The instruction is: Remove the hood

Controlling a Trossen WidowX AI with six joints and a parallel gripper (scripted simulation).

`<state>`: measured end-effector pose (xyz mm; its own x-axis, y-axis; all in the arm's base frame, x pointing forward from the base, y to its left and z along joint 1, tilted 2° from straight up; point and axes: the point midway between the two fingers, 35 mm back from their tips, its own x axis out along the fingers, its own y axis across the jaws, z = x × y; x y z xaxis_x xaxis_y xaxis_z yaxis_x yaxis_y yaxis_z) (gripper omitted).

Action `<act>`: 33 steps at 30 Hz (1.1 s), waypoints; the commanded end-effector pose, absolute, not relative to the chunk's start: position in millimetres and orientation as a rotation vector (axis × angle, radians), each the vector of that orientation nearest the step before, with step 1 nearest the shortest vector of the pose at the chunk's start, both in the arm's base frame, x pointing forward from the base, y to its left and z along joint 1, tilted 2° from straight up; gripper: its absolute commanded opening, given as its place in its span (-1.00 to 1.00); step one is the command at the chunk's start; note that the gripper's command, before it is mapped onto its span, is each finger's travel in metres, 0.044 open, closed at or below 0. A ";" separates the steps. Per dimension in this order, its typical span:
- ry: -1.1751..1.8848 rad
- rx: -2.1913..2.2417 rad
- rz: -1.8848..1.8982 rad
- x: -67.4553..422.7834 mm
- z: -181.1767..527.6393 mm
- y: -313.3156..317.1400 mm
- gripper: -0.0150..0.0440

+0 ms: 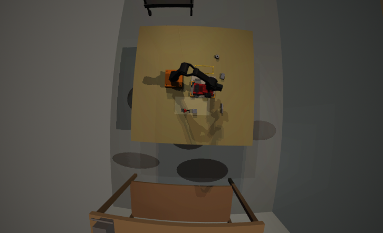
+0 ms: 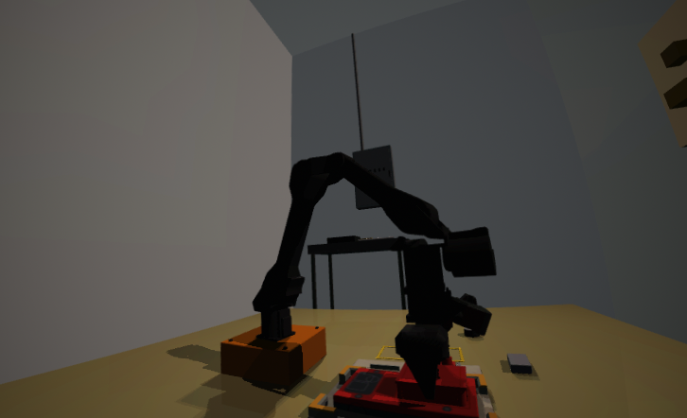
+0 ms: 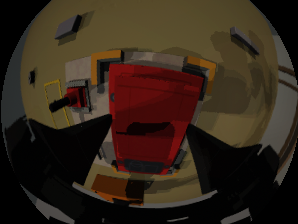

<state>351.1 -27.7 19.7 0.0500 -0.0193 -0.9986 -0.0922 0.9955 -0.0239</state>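
The red toy car (image 1: 199, 89) (image 2: 378, 387) sits in a pale tray with orange corners. A raised red part (image 2: 452, 384) (image 3: 155, 95), which looks like the hood, is on the car; its exact edges are hard to tell in the dim light. My gripper (image 2: 437, 381) (image 3: 150, 123) is open and points down over the car, one finger on each side of this red part in the wrist view. The far finger is hidden in the exterior view, and contact cannot be told. The marked area is a yellow outline (image 1: 203, 66) (image 2: 462, 355) (image 3: 52, 82) behind the tray.
A red piece with a black stem (image 3: 75, 97) stands on the tray's side towards the outline. A grey block (image 1: 222, 76) (image 2: 519, 361) (image 3: 68, 27), a grey bar (image 1: 221, 108) (image 3: 244, 40) and a small round part (image 1: 217, 56) lie around. Small parts lie on a pale mat (image 1: 178, 101).
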 end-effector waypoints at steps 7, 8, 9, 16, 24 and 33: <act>1.519 -0.089 0.055 351.4 20.2 -27.7 0.53; 1.519 -0.089 0.055 351.4 20.2 -27.7 0.51; 1.519 -0.089 0.055 351.4 20.2 -27.7 0.49; 1.519 -0.089 0.055 351.4 21.8 -27.6 0.00; 1.520 -0.089 0.055 351.3 27.0 -27.6 -0.49; 1.520 -0.089 0.055 351.1 32.9 -27.4 -0.49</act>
<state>350.4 -27.5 28.1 0.0451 -0.0195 -0.9988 -0.0925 0.9954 -0.0236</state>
